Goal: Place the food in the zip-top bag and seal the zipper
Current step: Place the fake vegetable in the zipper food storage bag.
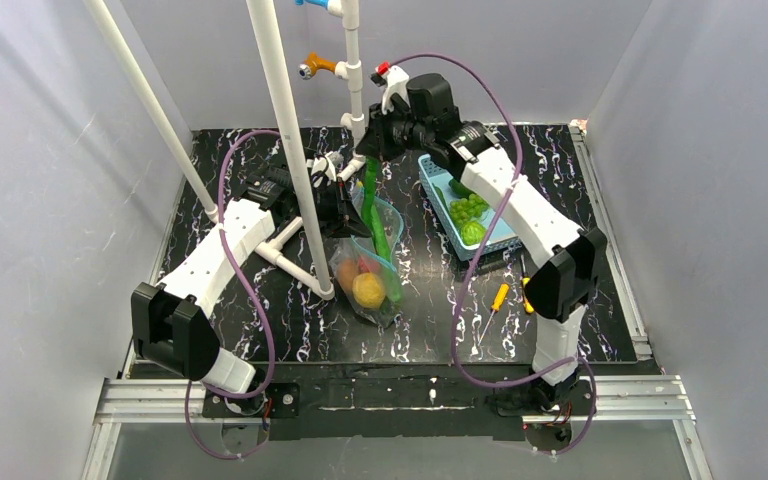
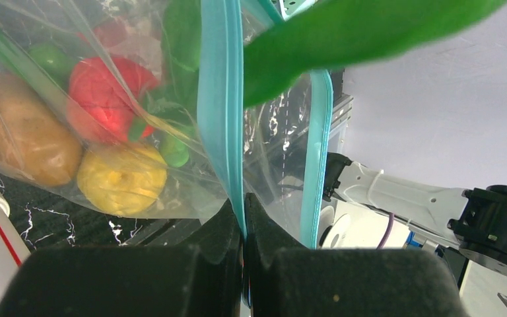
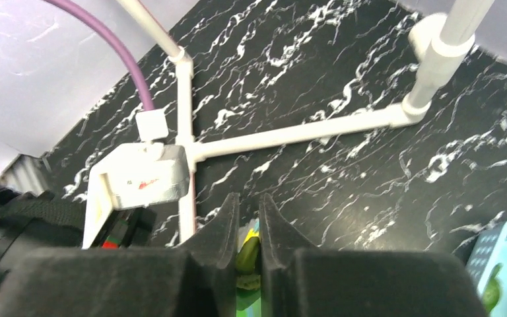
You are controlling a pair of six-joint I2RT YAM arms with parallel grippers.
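Loading green pod (image 1: 380, 230) into zip-top bag (image 2: 270, 152)
Its zipper (image 2: 219, 99) pinched by left gripper (image 2: 244, 224), pod clamped by right gripper (image 3: 249, 228) (above bag); release next.

The long green pod (image 2: 343, 39) is blurred and cropped at the top. The right gripper (image 3: 249, 201) hides most of it in the right wrist view, and the left gripper (image 2: 243, 208) hides the zipper's (image 2: 219, 99) end.

You see table (image 1: 420, 320) black, white-veined; bag (image 2: 270, 152) clear, zipper (image 2: 219, 99) teal; pod (image 2: 356, 33) green; red fruit (image 2: 102, 92), yellow fruit (image 2: 122, 179), brown fruit (image 2: 20, 139); basket (image 1: 428, 172) light-blue.

The zip-top bag (image 2: 274, 155) is clear, crinkly plastic; the pod (image 2: 350, 33) smooth.
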